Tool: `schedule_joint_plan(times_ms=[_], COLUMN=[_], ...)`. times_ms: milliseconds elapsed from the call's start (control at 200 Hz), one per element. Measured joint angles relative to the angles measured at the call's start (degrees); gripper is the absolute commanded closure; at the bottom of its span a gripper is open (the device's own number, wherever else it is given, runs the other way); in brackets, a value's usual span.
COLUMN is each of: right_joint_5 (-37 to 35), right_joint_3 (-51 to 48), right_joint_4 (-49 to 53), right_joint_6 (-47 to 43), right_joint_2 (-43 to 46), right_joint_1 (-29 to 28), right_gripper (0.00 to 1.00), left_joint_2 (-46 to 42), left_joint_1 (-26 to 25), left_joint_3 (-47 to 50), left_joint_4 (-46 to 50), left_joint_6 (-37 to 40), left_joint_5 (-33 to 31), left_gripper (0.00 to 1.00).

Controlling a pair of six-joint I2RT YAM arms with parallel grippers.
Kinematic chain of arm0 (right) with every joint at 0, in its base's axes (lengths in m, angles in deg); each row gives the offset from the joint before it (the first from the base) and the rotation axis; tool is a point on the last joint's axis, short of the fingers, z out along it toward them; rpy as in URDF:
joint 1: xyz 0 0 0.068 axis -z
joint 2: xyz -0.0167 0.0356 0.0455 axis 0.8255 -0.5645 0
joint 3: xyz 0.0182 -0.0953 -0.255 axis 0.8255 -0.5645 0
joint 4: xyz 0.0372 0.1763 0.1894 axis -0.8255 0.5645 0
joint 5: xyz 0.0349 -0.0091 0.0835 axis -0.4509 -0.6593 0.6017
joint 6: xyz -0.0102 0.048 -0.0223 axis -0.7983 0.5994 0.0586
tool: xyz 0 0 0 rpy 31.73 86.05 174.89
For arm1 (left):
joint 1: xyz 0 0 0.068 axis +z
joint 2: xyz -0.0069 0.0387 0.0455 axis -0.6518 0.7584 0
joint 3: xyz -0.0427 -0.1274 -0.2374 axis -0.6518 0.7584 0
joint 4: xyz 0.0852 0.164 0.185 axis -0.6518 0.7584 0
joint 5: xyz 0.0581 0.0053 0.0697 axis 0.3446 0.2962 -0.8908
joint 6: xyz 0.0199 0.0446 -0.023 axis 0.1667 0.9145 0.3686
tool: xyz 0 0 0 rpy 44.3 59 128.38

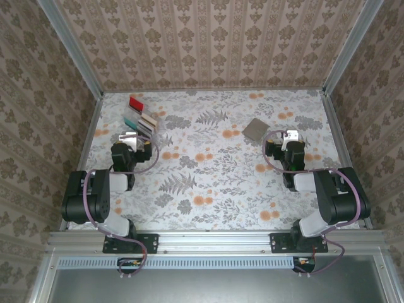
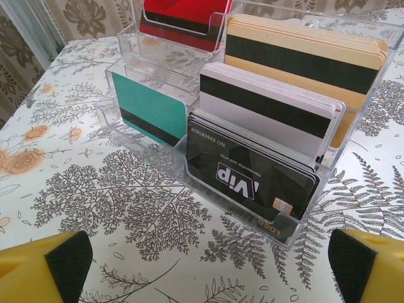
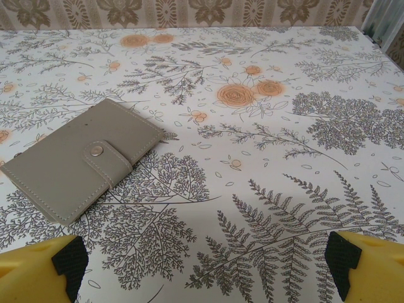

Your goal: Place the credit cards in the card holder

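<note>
Bases first: left arm (image 1: 95,196) and right arm (image 1: 334,192) are bolted at the 6 o'clock edge of the desk (image 1: 208,173), both folded, elbows out. Desk cover is floral, grey ferns and orange blooms.

Left gripper (image 1: 130,136) sits around 9 o'clock of desk centre, aimed at 12. It is released: jaws spread wide, nothing between them. Left wrist view has its yellow fingers with black pads (image 2: 66,259) in the two bottom corners, bare desk between.

Right gripper (image 1: 291,136) mirrors it around 3 o'clock, also aimed at 12. Also released, jaws wide, holding nothing, and only fern print lies between its pads (image 3: 63,259).

Just past the left gripper, at its 12 o'clock, stands a clear plastic rack (image 2: 148,161), near but not touching. From desk centre it is at roughly 10–11 o'clock. Credit cards (image 1: 140,117) stand on edge in its stepped pockets. In the right column, the black VIP stack (image 2: 252,180) is nearest, then a white stack (image 2: 268,107), then a beige stack (image 2: 303,57). In the left column, the teal card (image 2: 148,110) sits in front of the red card (image 2: 180,19).

Card holder (image 1: 257,130) lies flat on the desk at about 1 o'clock of centre, turned diagonal. It is at 10–11 o'clock of the right gripper, close but apart. It is grey, closed, with the snap tab (image 3: 104,161) fastened across the flap. Holder and rack are well apart.

Far end: wallpapered walls (image 1: 208,44) in an aluminium frame.
</note>
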Motion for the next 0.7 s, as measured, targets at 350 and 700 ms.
schedule_joint_plan(times_ms=[350,700], right_joint_5=[1.7,5.2], right_joint_3=[0.9,35.9], right_joint_4=[3.0,47.9], right_joint_6=[-0.4,16.8], right_joint_2=[1.2,2.9], right_joint_1=[-0.2,0.8], right_gripper=[0.00,0.06], left_joint_2=[-1.8,-25.7], left_joint_1=[-0.7,-0.3], left_joint_3=[3.1,-4.3], left_joint_4=[-2.5,21.4], left_joint_6=[0.8,-10.2], left_joint_5=[-0.6,-2.6], left_gripper=[0.00,0.00])
